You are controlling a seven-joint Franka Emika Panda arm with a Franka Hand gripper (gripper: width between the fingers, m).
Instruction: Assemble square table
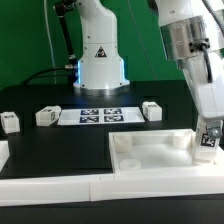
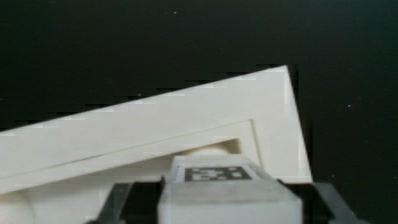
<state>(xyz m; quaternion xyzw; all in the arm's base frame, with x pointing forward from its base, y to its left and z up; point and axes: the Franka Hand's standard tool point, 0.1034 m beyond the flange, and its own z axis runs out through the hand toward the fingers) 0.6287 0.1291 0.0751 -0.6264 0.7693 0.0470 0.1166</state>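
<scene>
The white square tabletop [image 1: 150,152] lies on the black table at the front, with a raised rim. My gripper [image 1: 207,141] is at its corner on the exterior view's right, shut on a white tagged leg block [image 1: 208,139] held over that corner. In the wrist view the leg block [image 2: 221,186] sits between my dark fingers [image 2: 127,200], with the tabletop's corner [image 2: 214,110] just beyond it. Three more leg blocks lie on the table: one at the far left [image 1: 10,122], one next to it [image 1: 46,116], one right of the marker board [image 1: 151,109].
The marker board [image 1: 99,116] lies flat behind the tabletop. The robot's white base [image 1: 100,55] stands at the back. Long white border bars [image 1: 110,186] run along the front edge, with another white piece at the left edge [image 1: 3,153].
</scene>
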